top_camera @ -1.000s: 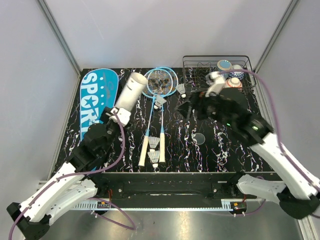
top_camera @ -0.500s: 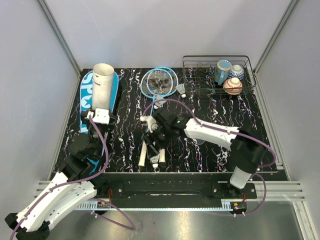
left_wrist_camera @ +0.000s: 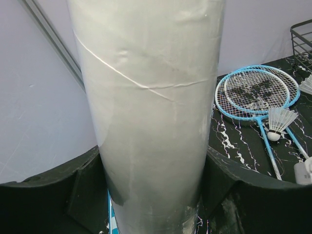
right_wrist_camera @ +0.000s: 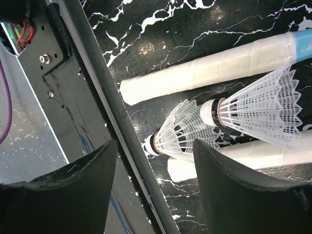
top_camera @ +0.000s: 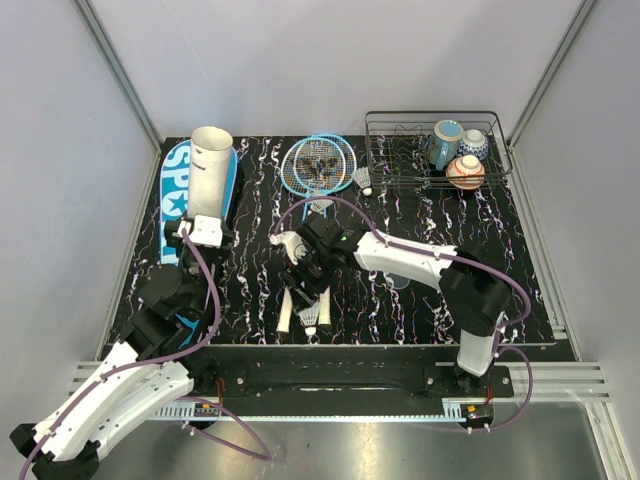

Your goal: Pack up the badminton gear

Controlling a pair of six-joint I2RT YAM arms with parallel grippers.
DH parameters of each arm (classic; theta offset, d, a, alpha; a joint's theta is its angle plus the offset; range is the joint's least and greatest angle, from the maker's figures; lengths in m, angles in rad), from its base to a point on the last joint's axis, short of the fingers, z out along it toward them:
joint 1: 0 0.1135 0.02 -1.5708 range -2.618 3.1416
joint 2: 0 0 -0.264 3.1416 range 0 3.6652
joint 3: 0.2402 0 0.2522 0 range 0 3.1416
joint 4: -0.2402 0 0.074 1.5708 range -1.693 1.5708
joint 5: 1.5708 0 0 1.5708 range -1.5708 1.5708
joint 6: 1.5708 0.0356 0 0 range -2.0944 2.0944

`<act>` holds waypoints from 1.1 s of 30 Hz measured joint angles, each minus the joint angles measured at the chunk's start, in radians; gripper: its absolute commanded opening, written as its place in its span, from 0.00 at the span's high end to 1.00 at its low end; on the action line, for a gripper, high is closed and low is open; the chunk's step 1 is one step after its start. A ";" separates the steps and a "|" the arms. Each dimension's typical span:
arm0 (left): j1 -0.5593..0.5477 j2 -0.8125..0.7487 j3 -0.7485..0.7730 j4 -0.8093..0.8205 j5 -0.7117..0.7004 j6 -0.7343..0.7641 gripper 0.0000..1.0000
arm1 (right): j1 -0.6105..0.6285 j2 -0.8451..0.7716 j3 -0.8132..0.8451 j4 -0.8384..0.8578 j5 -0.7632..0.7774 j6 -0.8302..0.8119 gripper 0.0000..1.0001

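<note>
Top view: my left end effector [top_camera: 205, 232] is clenched on the tube [top_camera: 209, 165], which stands nearly upright over the bag [top_camera: 177, 168] at the left of the table [top_camera: 420, 300]. The rackets [top_camera: 318, 165] lie mid-table, heads overlapping at the far side and handles [top_camera: 287, 312] pointing toward me. My right arm reaches across to the near centre, and the right end effector [top_camera: 305, 280] hangs over the handles, beside two shuttlecocks [top_camera: 311, 316]. Another shuttlecock [top_camera: 363, 178] lies just beside the rack [top_camera: 400, 150], which holds cups [top_camera: 447, 140].

Left wrist view: the tube [left_wrist_camera: 146, 117] fills the gap between the fingers [left_wrist_camera: 80, 190], touching both.

Right wrist view: the right end effector [right_wrist_camera: 156, 146] is released, jaws apart and holding nothing. Below it the shuttlecocks [right_wrist_camera: 183, 134] lie nested end to end between the handles [right_wrist_camera: 209, 70]. The cork of the nearer one sits in line with the gap; I cannot tell whether the fingers [right_wrist_camera: 229, 190] touch it.
</note>
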 measured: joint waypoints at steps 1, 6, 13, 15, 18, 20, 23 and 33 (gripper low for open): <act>0.000 0.000 0.000 0.000 0.000 0.000 0.84 | 0.000 0.010 0.008 -0.006 0.000 -0.008 0.34; 0.000 0.009 0.000 0.000 0.002 0.000 0.84 | 0.000 0.072 0.024 -0.023 -0.031 -0.041 0.45; 0.000 0.021 0.000 0.000 0.013 0.000 0.84 | 0.000 0.103 0.024 -0.044 -0.118 -0.061 0.76; 0.000 0.021 0.000 0.000 0.014 0.000 0.84 | 0.000 0.105 0.024 -0.045 -0.143 -0.064 0.80; 0.000 0.023 0.000 0.000 0.015 0.000 0.85 | 0.000 0.114 0.024 -0.045 -0.181 -0.059 0.94; 0.000 0.025 0.000 0.000 0.016 0.000 0.85 | 0.002 0.126 0.024 -0.045 -0.199 -0.052 1.00; 0.000 0.026 0.000 -0.003 0.019 0.000 0.86 | 0.003 0.132 0.023 -0.043 -0.218 -0.029 1.00; 0.000 0.027 0.000 -0.019 0.193 -0.016 0.86 | -0.164 -0.325 -0.178 0.174 -0.138 0.249 1.00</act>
